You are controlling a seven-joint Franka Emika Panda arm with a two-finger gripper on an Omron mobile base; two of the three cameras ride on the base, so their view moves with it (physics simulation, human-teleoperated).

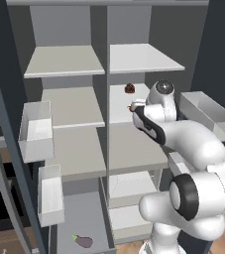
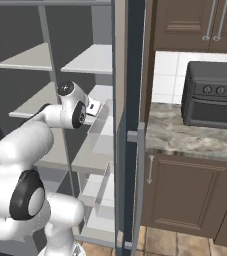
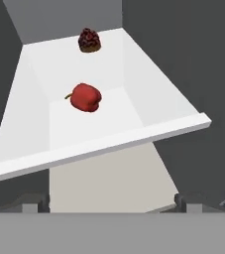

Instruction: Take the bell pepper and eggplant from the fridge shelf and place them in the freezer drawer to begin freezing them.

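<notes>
Gripper (image 3: 112, 201) wide open, nothing held, short of the fridge shelf (image 3: 134, 134); bell pepper (image 3: 85, 97) sitting mid-shelf, dark maroon object (image 3: 89, 40) well behind it; eggplant (image 1: 84, 241) down in the freezer drawer (image 1: 69, 218); white door bins (image 1: 36, 130) hanging left.

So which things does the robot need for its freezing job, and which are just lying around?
For the job:
- bell pepper, on the white fridge shelf
- eggplant, already down in the freezer drawer
- the tool, open, facing the pepper

Just lying about:
- dark maroon lumpy thing at the back of that shelf
- door bins
- toaster oven on the counter
</notes>
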